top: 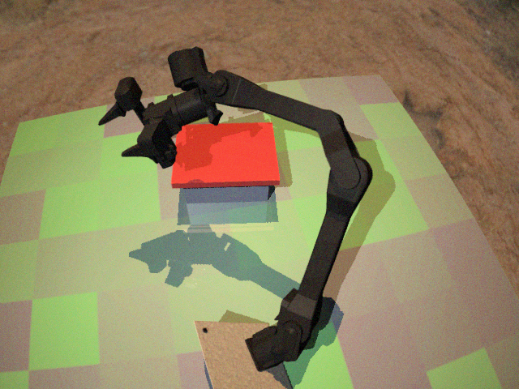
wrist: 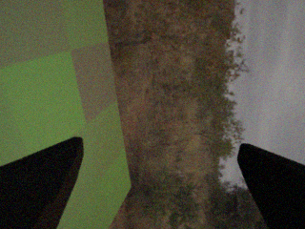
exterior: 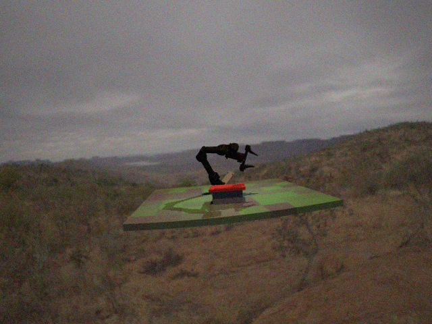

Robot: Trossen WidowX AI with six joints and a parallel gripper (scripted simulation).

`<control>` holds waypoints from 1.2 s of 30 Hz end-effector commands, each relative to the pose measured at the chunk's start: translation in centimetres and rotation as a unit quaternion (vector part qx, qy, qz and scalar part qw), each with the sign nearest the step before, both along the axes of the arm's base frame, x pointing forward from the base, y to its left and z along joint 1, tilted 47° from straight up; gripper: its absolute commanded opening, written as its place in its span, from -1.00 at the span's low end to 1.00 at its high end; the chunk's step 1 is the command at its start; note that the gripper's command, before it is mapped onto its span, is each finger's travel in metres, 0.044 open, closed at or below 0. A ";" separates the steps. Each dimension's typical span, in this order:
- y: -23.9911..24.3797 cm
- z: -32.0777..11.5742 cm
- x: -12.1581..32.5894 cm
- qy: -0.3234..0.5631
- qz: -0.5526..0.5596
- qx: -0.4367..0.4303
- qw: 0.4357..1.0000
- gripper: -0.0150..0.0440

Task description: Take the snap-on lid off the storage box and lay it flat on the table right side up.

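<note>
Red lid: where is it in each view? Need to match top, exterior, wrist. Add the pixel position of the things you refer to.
Top: red lid (top: 234,156) (exterior: 227,187) just above and left of centre, on the box (top: 228,205) (exterior: 227,198).
Exterior: right of centre, below mid-height, capping the box.
Wrist: not in it.
Shared landmark: the green-and-brown checkered table (top: 70,267) (exterior: 296,195) (wrist: 38,105), at left in the wrist view.

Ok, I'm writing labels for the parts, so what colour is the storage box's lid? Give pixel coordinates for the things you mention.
The snap-on lid (top: 247,159) (exterior: 227,187) is bright red, seen best in the top view.
</note>
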State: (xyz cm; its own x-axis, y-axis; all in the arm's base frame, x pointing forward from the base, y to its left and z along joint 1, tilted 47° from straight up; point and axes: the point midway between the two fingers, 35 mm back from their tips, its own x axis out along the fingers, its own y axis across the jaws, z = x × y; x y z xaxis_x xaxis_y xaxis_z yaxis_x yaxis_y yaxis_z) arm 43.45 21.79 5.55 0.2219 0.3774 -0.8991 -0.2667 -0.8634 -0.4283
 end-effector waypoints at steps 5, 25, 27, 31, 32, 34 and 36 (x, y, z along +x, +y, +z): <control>-0.9 -0.3 -0.8 0.038 -0.164 -0.011 0.986 0.42; -6.5 0.8 -4.9 0.001 -0.818 0.127 0.561 0.31; -7.1 1.1 -5.4 -0.018 -0.857 0.166 0.488 0.31; -7.9 1.6 -6.0 -0.041 -0.886 0.209 0.412 0.31; -8.1 1.7 -6.1 -0.045 -0.891 0.221 0.393 0.31; -8.7 2.1 -6.6 -0.060 -0.907 0.264 0.324 0.31; -9.2 2.5 -6.9 -0.074 -0.911 0.296 0.277 0.31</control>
State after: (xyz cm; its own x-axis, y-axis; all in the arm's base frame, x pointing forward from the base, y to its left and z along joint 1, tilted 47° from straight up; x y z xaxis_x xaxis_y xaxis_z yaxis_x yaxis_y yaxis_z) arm 38.92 15.44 6.08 0.4422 -0.1986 -0.8747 -0.6638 0.5833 -0.4680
